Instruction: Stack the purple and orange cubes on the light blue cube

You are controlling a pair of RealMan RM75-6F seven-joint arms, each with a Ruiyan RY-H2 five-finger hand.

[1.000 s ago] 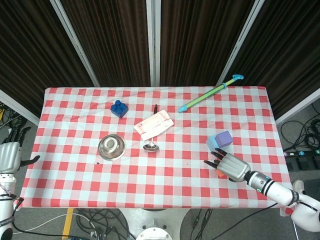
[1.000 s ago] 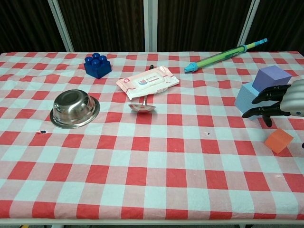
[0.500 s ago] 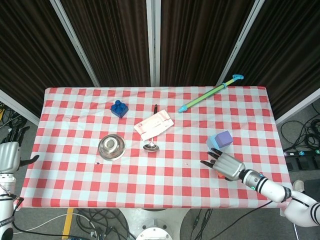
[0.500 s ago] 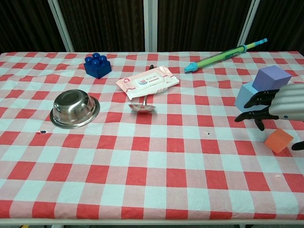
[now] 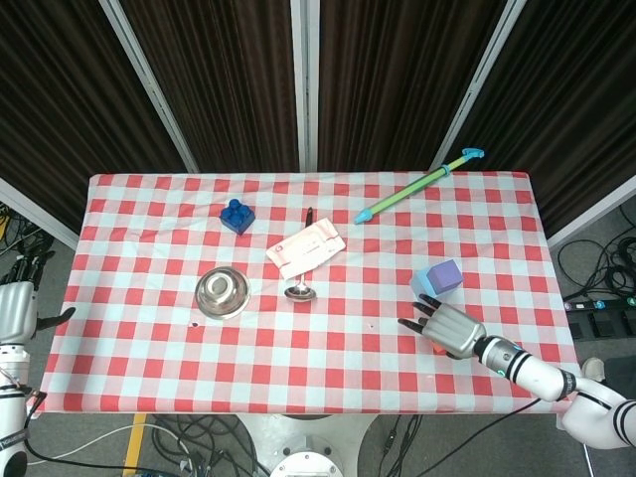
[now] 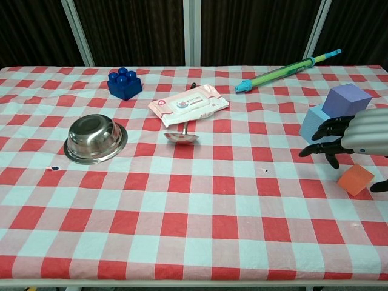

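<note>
The purple cube (image 6: 345, 100) sits tilted on the light blue cube (image 6: 314, 123) near the table's right side; both also show in the head view, purple cube (image 5: 448, 274) on light blue cube (image 5: 425, 283). The orange cube (image 6: 356, 179) lies on the cloth just in front of them. My right hand (image 6: 350, 137) hovers over the orange cube with fingers spread, dark fingertips (image 6: 317, 147) past its left side, holding nothing. In the head view the right hand (image 5: 449, 327) hides the orange cube. My left hand (image 5: 14, 308) hangs off the table's left edge, fingers apart and empty.
A steel bowl (image 6: 95, 139) stands at the left, with a blue toy brick (image 6: 125, 83) behind it. A pink wipes pack (image 6: 188, 105) and a small metal spoon (image 6: 180, 136) lie mid-table. A green and blue water squirter (image 6: 288, 68) lies at the back right.
My right hand has shifted a little left and lower over the orange cube, then nearly stopped. The left hand has barely moved at the frame's edge. The cubes have not moved.
</note>
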